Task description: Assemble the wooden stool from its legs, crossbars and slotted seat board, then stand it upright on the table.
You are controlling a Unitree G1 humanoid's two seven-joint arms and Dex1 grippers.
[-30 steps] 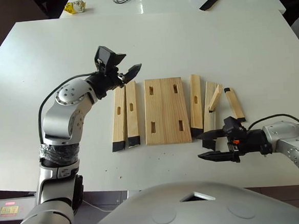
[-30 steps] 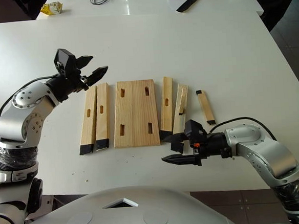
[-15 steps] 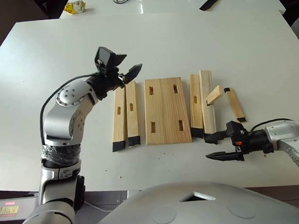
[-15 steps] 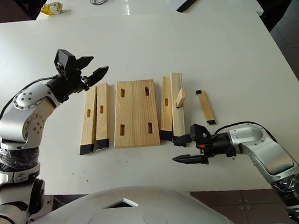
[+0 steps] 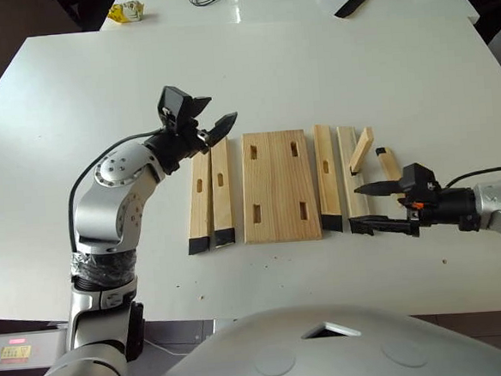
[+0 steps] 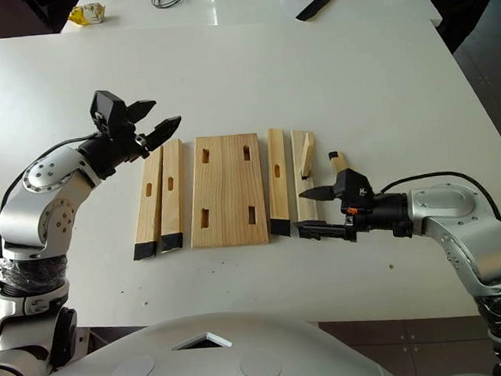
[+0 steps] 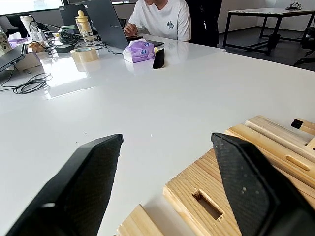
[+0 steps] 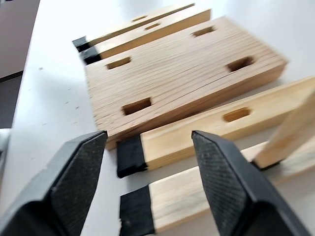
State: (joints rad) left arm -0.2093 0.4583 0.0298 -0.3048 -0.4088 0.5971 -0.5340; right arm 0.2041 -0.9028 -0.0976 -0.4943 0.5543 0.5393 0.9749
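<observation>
Nearest you, at lower right, your right gripper [image 5: 355, 208] was spread wide and held nothing. Its fingers bracketed the black-tipped near end of the rightmost leg [image 5: 350, 168]; I couldn't tell whether they touched it. The slotted seat board [image 5: 274, 185] lay flat mid-frame on the table [image 5: 311, 72]. Farther back, left of centre, your left gripper [image 5: 219, 111] gaped open, empty, above the far ends of the left legs [image 5: 220, 186].

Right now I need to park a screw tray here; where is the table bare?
The table is bare from the seat board's far end to the far edge, and left of the left arm. A strip lies bare along the near edge. Crowded: the row from the legs, by the left gripper, to the crossbars, by the right gripper.
</observation>
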